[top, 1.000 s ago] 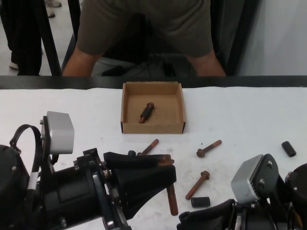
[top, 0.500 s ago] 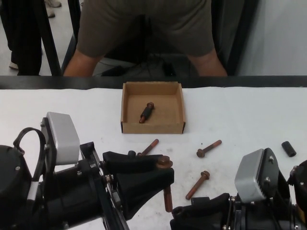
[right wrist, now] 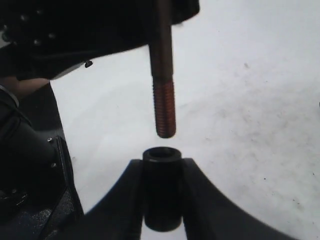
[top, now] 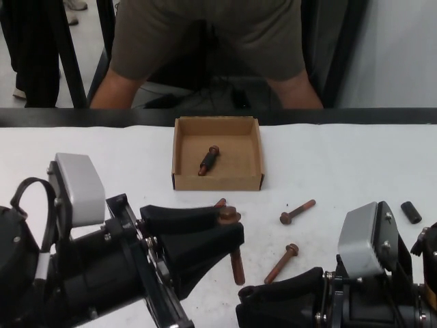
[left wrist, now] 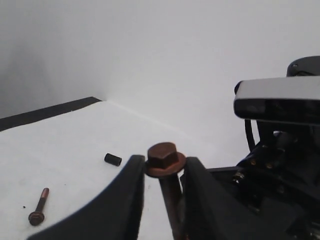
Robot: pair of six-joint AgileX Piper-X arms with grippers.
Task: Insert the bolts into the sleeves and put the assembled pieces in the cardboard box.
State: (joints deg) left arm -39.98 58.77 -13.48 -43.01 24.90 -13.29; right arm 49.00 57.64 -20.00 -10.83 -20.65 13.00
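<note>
1. Progress: one assembled piece (top: 209,160) lies in the cardboard box (top: 217,182); loose bolts (top: 298,212) and a spare sleeve (top: 410,212) lie outside it.
2. Left gripper (left wrist: 164,169) pinches the held bolt (right wrist: 162,100) upright; its tip hangs just above the held sleeve (right wrist: 162,200), which the right gripper (right wrist: 162,170) clamps; insertion not yet done.

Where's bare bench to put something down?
Bare: bench left of the cardboard box, and right of it out to the lone sleeve. Crowded: in front of the box, loose bolts, left gripper holding a bolt, right gripper holding a sleeve.
</note>
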